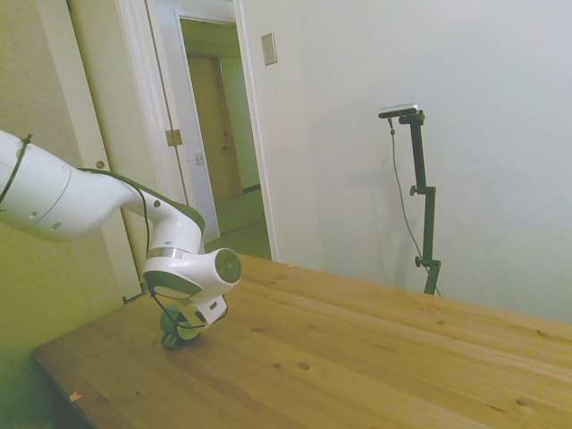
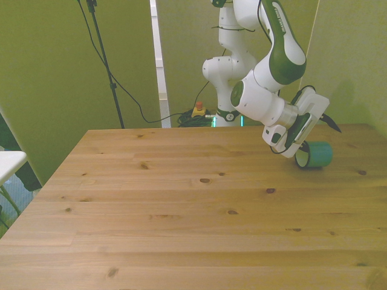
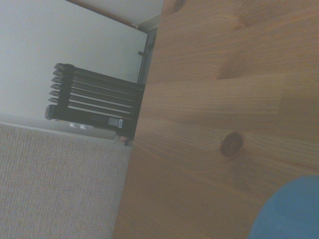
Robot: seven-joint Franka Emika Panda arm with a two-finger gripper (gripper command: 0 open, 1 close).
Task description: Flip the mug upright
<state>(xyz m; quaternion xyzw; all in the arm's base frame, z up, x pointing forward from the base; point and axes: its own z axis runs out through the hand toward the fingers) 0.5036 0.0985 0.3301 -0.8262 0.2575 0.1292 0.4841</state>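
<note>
The teal-green mug [image 2: 315,155] lies on its side on the wooden table [image 2: 181,205], near the far corner at the front view's right, its whitish mouth facing the front view's left. My gripper [image 2: 311,142] hangs tilted right over it, close to or touching it; contact is unclear. From the side view the mug [image 1: 179,329] peeks out beneath the gripper [image 1: 186,320], close to the table's left end. In the wrist view, a blurred teal patch of the mug [image 3: 291,209] shows over wood.
The table's edge [image 3: 134,149] runs close by the mug in the wrist view, with a dark radiator [image 3: 92,102] and carpet on the floor beyond. A doorway [image 1: 219,134] stands behind the arm in the side view.
</note>
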